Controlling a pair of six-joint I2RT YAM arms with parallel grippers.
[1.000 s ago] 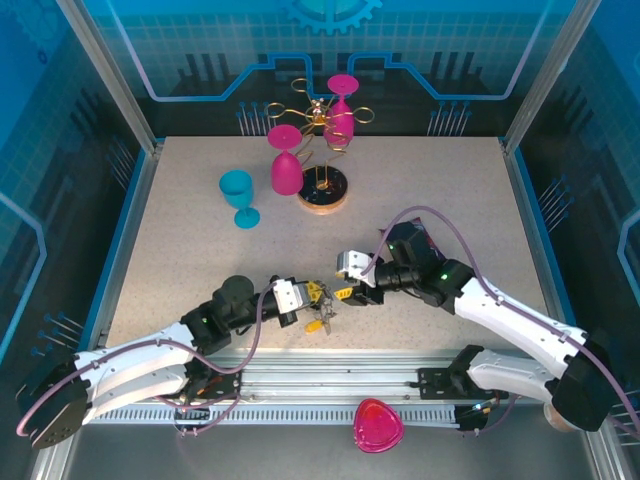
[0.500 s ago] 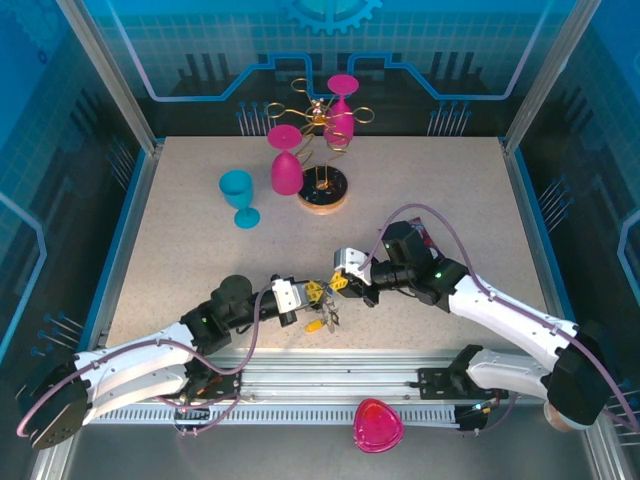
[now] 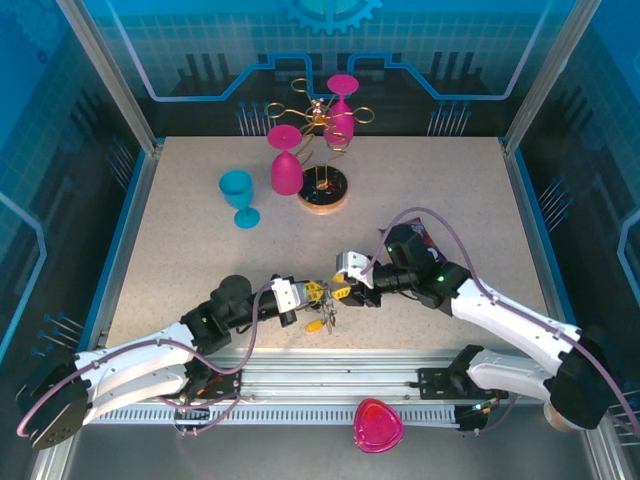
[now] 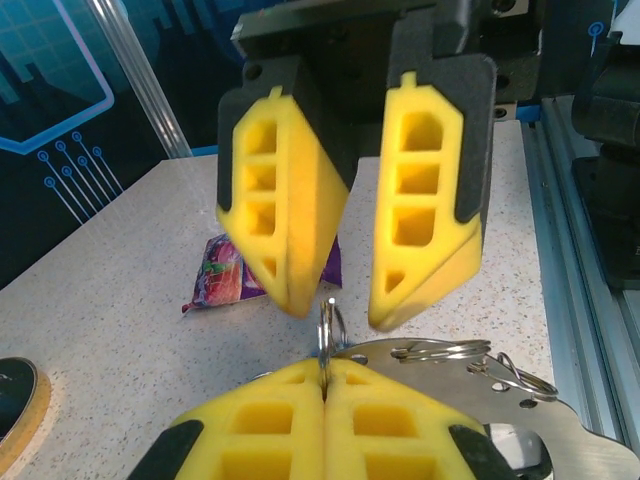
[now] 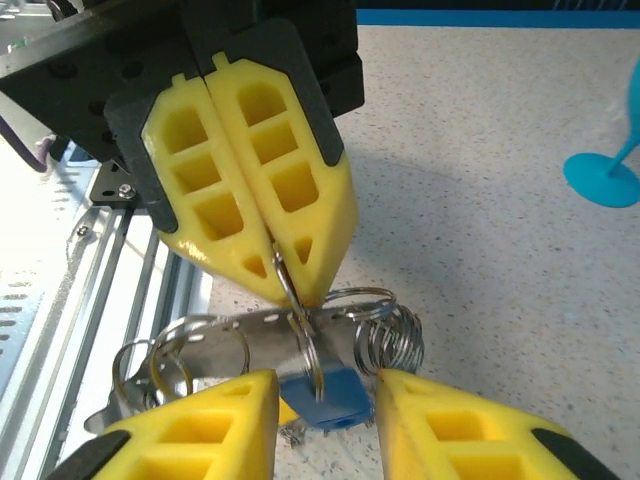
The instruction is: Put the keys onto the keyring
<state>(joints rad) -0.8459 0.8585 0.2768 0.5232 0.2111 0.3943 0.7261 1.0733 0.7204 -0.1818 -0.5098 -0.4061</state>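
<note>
My left gripper [image 4: 322, 362] is shut on a small silver split ring [image 4: 328, 325] that stands upright between its pads. This ring belongs to the keyring [image 5: 250, 335], a curved silver metal band strung with several split rings. Facing it, my right gripper [image 5: 327, 378] is open, with a blue-headed key [image 5: 325, 400] in the gap between its fingers. I cannot tell whether the fingers touch the key. From above, the left gripper [image 3: 312, 293] and the right gripper [image 3: 341, 291] meet tip to tip near the table's front edge. A yellow-headed key [image 3: 314, 325] hangs below them.
A purple snack packet [image 4: 225, 280] lies behind the right gripper. At the back stand a teal goblet [image 3: 238, 197] and a gold wire rack [image 3: 322, 150] carrying pink glasses. The aluminium front rail [image 3: 330, 385] runs just below the grippers, with a pink object [image 3: 378, 425] on it.
Half a second ago the right gripper pushed in closer to the left one. It has since drawn back slightly to the right. The left arm has stayed still.
</note>
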